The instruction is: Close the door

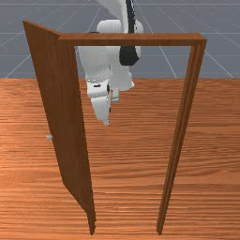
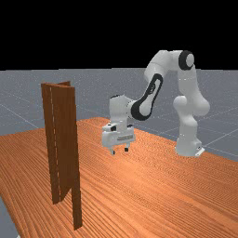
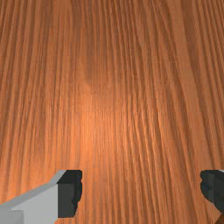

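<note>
we hold our spread hand above the bench, apart from the frame; from that frame the door hangs open.

Orange-brown wooden table bright, soft glare below white-and-grey two-finger gripper; tall dark-brown wooden door, apart from gripper, dimmer, matte.

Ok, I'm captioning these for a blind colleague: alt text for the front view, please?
A wooden door stands open at the front view's left of its frame, with a small pale knob near its outer edge. A white robot arm reaches down beyond the frame, over an orange-brown table.
</note>
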Robot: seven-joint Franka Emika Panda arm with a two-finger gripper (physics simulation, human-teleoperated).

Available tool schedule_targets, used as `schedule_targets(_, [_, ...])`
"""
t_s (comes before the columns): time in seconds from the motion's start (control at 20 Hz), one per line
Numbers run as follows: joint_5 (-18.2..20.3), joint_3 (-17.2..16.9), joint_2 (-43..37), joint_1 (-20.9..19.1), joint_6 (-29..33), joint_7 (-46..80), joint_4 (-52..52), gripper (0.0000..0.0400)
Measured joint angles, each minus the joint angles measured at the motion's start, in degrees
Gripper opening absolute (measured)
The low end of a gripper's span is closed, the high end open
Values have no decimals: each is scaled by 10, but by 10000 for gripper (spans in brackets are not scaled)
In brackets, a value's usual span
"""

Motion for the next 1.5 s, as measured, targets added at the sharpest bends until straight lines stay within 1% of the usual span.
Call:
schedule_targets(0.05, [97, 52, 9, -62, 34, -125, 5, 400])
schedule_targets(0.1, [-65, -66, 30, 9, -121, 136, 72, 400])
schedule_targets(0.15, [-61, -77, 41, -7, -128, 128, 89, 400])
schedule_targets(0.2, [-63, -83, 51, -25, -138, 93, 106, 400])
schedule_targets(0.25, [-101, -84, 90, -39, -237, 20, 180, 400])
schedule_targets(0.35, [-110, -91, 112, -47, -282, 19, 220, 400])
schedule_targets(0.4, [-109, -91, 116, -49, -280, 20, 226, 400])
schedule_targets(0.45, [-115, -74, 92, -62, -198, -86, 178, 400])
schedule_targets(0.5, [-125, -69, 111, -63, -210, -117, 210, 400])
schedule_targets(0.55, [-133, -63, 138, -64, -228, -142, 256, 400])
schedule_targets(0.6, [-153, -51, 185, -67, -256, -211, 337, 400])
schedule_targets(0.65, [-170, -56, 260, -87, -307, -280, 464, 400])
schedule_targets(0.7, [-108, -79, 272, -70, -349, -24, 489, 400])
schedule_targets(0.75, [-177, -56, 349, -79, -385, -298, 628, 400])
schedule_targets(0.8, [-179, -56, 339, -81, -375, -295, 608, 400])
schedule_targets(0.85, [-173, -56, 309, -82, -357, -253, 553, 400])
schedule_targets(0.9, [-163, -58, 315, -73, -371, -189, 562, 400])
schedule_targets(0.95, [-171, -53, 295, -59, -354, -186, 524, 400])
schedule_targets(1.0, [-199, -44, 265, -55, -318, -240, 464, 400])
schedule_targets(1.2, [-225, -40, 180, 13, -269, -118, 323, 400])
schedule_targets(1.3, [-201, -37, 176, 61, -292, 6, 322, 400])
schedule_targets(1.35, [-130, -28, 155, 64, -83, 118, 244, 400])
schedule_targets(1.4, [-139, -35, 179, 74, -111, 129, 290, 400])
schedule_targets(1.45, [-146, -38, 225, 84, -203, 137, 385, 400])
schedule_targets(1.5, [-135, -26, 370, 80, -431, 134, 670, 400])
